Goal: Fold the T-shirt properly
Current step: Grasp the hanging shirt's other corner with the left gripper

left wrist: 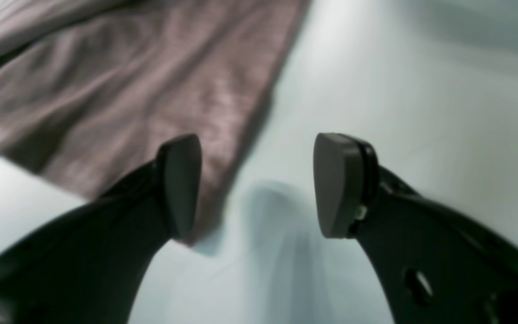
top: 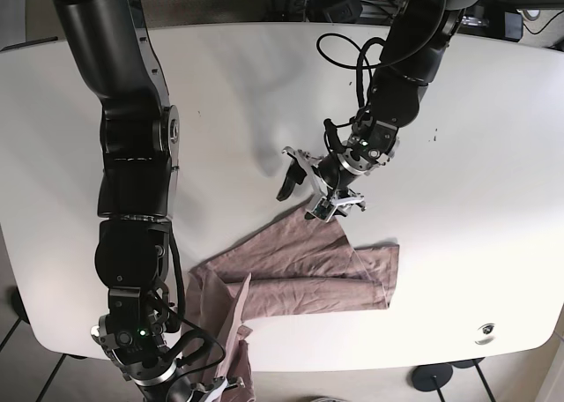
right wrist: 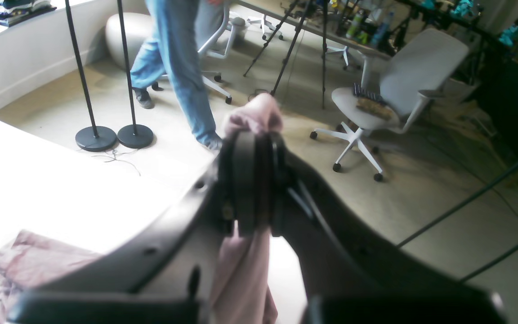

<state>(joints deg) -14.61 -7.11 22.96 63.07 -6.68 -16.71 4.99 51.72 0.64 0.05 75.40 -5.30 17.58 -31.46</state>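
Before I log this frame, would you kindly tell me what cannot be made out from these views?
- Right pincer: cut off by the base view's bottom edge; in the right wrist view its own body hides how much T-shirt it holds.
- T-shirt's neckline and sleeves: bunched folds hide them in the base view; the left wrist view is blurred.
- Whether the open left pincer touches the table: not clear in either view.

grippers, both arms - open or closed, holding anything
Left gripper: open, holding nothing, just above the T-shirt edge.
Right gripper: shut on the T-shirt, fabric bunched between its fingers.
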